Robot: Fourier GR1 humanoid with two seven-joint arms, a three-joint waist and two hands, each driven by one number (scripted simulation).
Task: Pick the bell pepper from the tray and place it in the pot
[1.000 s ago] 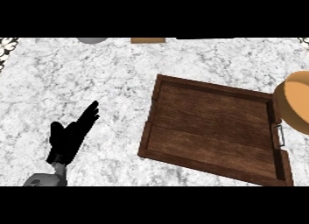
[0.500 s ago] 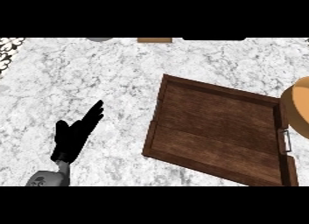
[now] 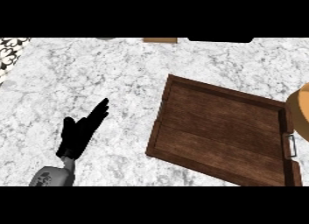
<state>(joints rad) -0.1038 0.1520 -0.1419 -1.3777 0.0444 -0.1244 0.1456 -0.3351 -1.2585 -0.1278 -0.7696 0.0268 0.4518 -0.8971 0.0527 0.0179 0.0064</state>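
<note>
The left robot hand [image 3: 79, 133] is resting on the table [image 3: 86, 70] left of the tray [image 3: 221, 131], fingers straight and together. The pot [image 3: 307, 113] is overlapping the tray's right edge. No bell pepper is showing.

The tray [image 3: 224, 133] slid rightward in view (so did the pot [image 3: 307, 113], now largely cut off at the right edge), and the left robot hand [image 3: 81, 131] shifted slightly right.
</note>
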